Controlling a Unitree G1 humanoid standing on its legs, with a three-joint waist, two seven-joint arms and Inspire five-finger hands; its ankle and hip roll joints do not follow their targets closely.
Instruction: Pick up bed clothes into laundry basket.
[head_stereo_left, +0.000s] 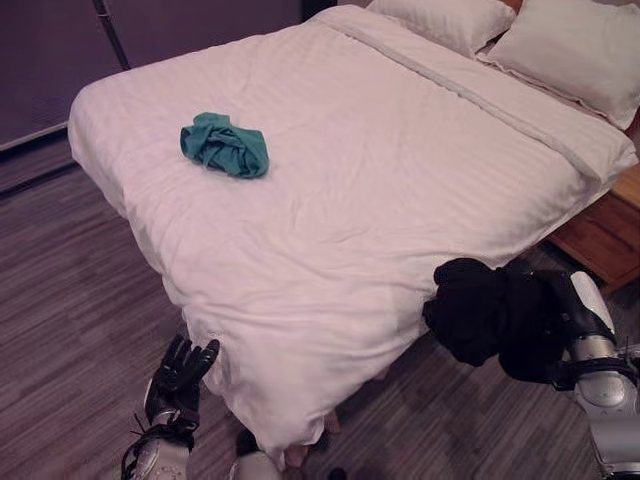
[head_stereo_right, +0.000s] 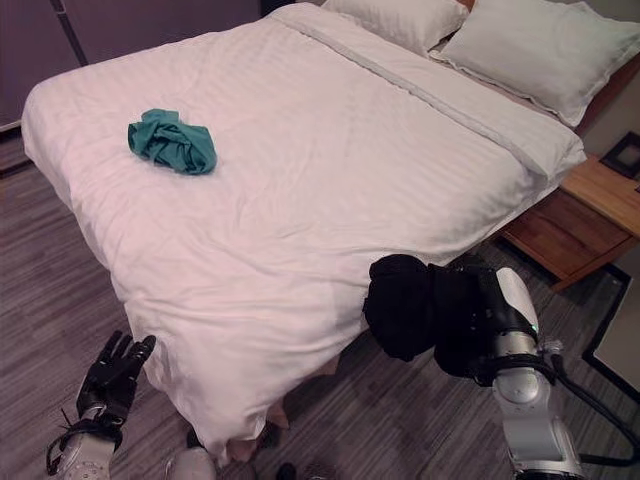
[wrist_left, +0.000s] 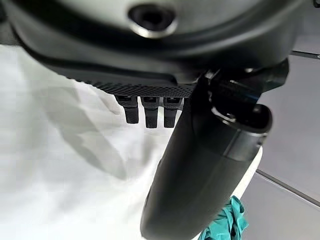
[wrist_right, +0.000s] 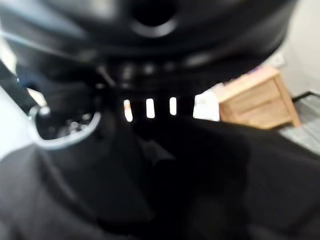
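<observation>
Two garments: teal (head_stereo_left: 225, 146) upper left on bed (head_stereo_left: 400, 190); black (head_stereo_left: 475, 310) clutched by right hand (head_stereo_left: 560, 305) off bed's lower-right edge; left hand (head_stereo_left: 178, 375) fingers straight, lower left

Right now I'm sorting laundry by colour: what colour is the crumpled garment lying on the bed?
Teal green garment, clearest in the left eye view.
</observation>
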